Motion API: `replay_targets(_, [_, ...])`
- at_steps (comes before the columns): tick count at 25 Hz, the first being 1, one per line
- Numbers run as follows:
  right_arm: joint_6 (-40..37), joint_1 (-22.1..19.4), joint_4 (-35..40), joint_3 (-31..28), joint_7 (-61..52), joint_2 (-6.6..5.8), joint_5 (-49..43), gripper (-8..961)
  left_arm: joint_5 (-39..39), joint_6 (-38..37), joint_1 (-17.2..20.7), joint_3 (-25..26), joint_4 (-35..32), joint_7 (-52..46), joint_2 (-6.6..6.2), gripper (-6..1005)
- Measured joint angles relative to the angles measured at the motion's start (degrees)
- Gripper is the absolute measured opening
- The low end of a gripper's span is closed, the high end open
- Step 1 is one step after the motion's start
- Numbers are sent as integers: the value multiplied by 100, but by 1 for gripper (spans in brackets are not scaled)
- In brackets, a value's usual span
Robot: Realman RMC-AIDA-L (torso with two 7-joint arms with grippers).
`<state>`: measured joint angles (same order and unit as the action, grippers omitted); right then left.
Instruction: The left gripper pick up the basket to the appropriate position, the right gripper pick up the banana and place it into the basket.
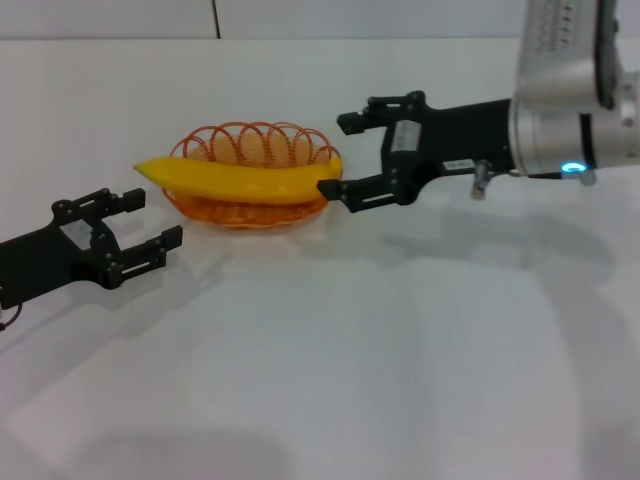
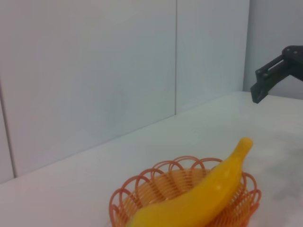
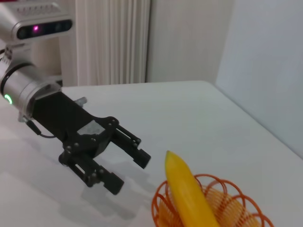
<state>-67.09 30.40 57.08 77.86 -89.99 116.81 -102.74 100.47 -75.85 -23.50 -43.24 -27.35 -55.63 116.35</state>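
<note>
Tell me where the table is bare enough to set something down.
The widest bare stretch of table runs in front of the basket and both grippers. Another lies behind the basket toward the wall. It is crowded mid-table: the banana lies across the basket, with the open right gripper at one end and the open left gripper nearby.

The banana [image 1: 245, 179] across the middle of the head view is a smooth, even yellow. Under it the basket [image 1: 250, 145] is orange wire, its rim a row of open loops, the mesh see-through. The left gripper [image 1: 140, 228] at the lower left is black all over, with a small white patch behind its fingers. The right gripper [image 1: 348, 157] at the upper right is black with a white label, on a silver-grey arm showing a small blue-green light. The worktop [image 1: 400, 350] is plain white.
</note>
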Motion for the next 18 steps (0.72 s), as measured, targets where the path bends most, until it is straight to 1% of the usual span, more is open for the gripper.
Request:
replay_targets(3, [-179, 0, -337, -397, 292, -1, 22, 855, -1, 0, 6, 0, 2, 0, 0, 727])
replay_targets(10, [-230, 1, -1086, -962, 872, -1, 29, 855, -43, 0, 5, 0, 2, 10, 0, 727])
replay_targets(15, [-239, -18, -1531, -1301, 1240, -12, 29, 856, -45, 0, 4, 0, 2, 40, 0, 727])
replay_targets(18, [-254, -60, -1613, -1393, 1306, -23, 23, 855, -62, 0, 8, 0, 4, 109, 2, 727])
